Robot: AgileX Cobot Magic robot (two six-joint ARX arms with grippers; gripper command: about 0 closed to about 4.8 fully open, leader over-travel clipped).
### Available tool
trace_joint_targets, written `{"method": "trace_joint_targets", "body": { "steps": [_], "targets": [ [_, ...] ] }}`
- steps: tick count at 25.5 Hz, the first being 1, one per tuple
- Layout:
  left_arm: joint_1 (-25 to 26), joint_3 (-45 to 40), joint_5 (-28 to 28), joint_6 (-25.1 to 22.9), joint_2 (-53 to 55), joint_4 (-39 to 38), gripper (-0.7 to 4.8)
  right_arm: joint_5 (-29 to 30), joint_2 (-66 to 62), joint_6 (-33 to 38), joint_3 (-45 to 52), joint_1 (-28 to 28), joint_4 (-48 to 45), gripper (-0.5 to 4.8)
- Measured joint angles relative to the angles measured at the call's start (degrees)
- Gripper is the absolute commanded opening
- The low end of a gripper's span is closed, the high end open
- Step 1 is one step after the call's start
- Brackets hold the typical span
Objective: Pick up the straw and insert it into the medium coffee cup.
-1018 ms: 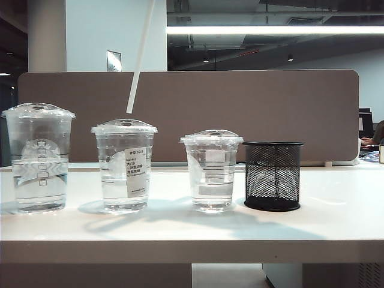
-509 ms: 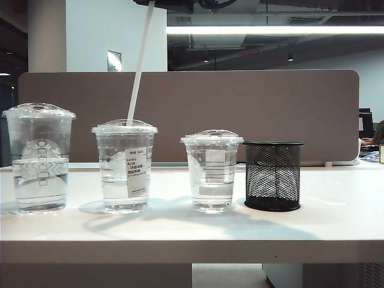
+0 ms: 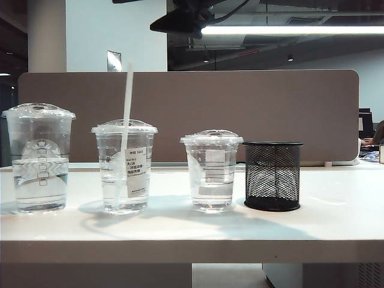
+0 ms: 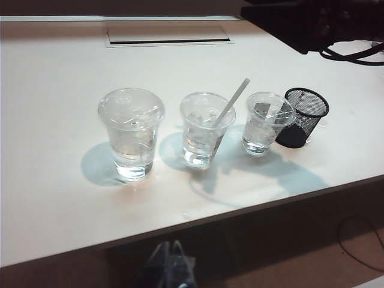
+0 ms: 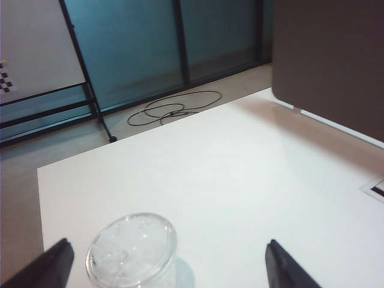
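Table (image 3: 336,222): white, flat, carrying three clear lidded cups and a mesh holder in a row.
Medium coffee cup (image 3: 124,165): clear plastic with domed clear lid and white label with black print, second from the left in the exterior view, partly filled with clear liquid.
Straw (image 3: 126,108): long, thin, white, standing in the medium coffee cup through its lid, nearly upright, upper part rising well above the dome, free of any grip; seen leaning in the left wrist view (image 4: 231,103).
Tallest cup (image 3: 38,157): clear plastic, printed boxes down its side, at the left end of the row.
Shortest cup (image 3: 212,169): clear plastic, small blank white label, between the medium coffee cup and the holder.
Pen holder (image 3: 273,176): black wire mesh cylinder, just beside the shortest cup.
Right gripper (image 5: 168,261): high above the cups, jaws spread wide, nothing between them, a clear lid below.
Left gripper (image 4: 171,270): well above table height, dim and blurred, jaws' state impossible to tell.
Partition (image 3: 252,114): brown panel behind the table.
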State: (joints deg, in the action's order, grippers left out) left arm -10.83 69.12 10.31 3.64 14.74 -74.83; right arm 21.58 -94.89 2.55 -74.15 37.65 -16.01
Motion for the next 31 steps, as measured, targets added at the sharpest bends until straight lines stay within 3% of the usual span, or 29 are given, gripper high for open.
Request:
{"method": "trace_joint_targets", "body": {
  "steps": [1, 3, 4, 7, 12, 21, 31],
  "targets": [
    [0.0, -0.02, -0.02, 0.0, 0.02, -0.02, -0.04, 0.02, 0.94, 0.0, 0.04, -0.13, 0.11, 4.06],
    [0.0, -0.02, -0.02, 0.0, 0.0, -0.02, -0.04, -0.66, 3.32, 0.13, 0.11, -0.28, 0.63, 1.99],
    [0.0, -0.02, -0.02, 0.0, 0.0, -0.02, -0.04, -1.27, 5.01, 0.07, 0.13, -0.31, 1.07, -0.18],
    [0.0, -0.02, -0.02, 0.0, 0.02, -0.02, -0.04, -6.12, 14.21, -2.36, -0.13, -0.87, 3.63, -0.03],
    [0.0, 0.0, -0.02, 0.02, 0.0, -0.02, -0.04, -19.82, 23.56, -12.9, 0.9, -1.66, 12.87, -0.02],
    [0.0, -0.02, -0.02, 0.0, 0.0, 0.0, -0.04, -21.84, 39.21, -14.62, 13.31, -4.96, 14.36, -0.02],
    [0.02, 0.0, -0.02, 0.0, 0.0, 0.0, -0.04, -30.6, 65.94, -12.87, 43.34, -9.9, 15.15, -0.02]
  ]
}}
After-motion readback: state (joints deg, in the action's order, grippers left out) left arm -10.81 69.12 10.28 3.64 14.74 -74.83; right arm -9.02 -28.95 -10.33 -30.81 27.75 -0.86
